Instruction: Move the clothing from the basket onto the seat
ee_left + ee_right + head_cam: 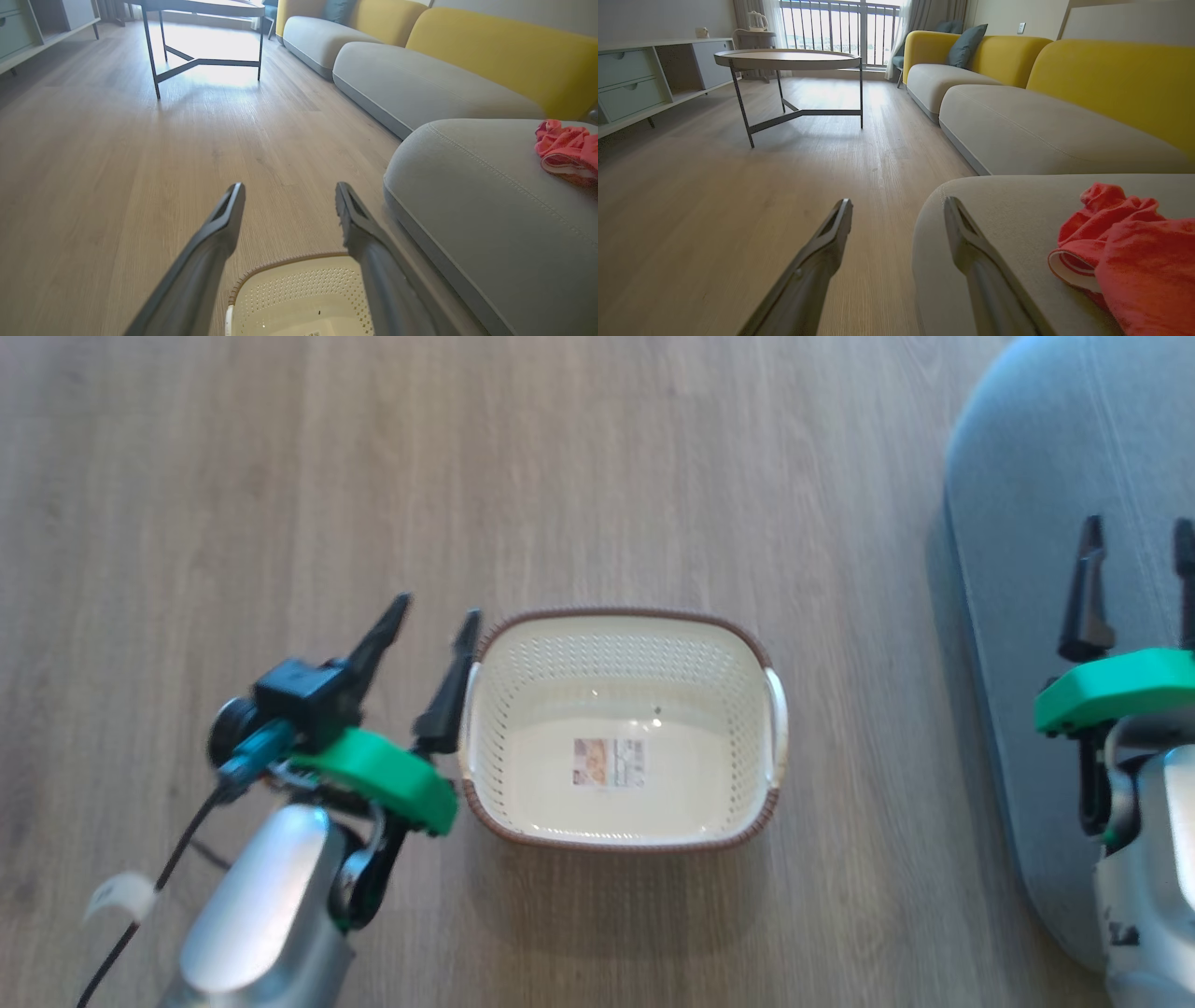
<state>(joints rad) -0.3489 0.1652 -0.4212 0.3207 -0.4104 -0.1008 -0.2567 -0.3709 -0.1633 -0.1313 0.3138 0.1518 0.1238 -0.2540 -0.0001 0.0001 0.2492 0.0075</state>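
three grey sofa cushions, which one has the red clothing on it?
The nearest cushion, under the red clothing; the middle cushion and far cushion show none.

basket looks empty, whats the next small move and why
Probably just draw both arms back to rest. The basket holds nothing but its sticker, the red clothing lies on the seat, and the left gripper and right gripper are open and holding nothing, so nothing seems left to pick.

wood floor (233,476) | round table (787,59) | yellow backrests (1111,79) | teal cushion (966,44)
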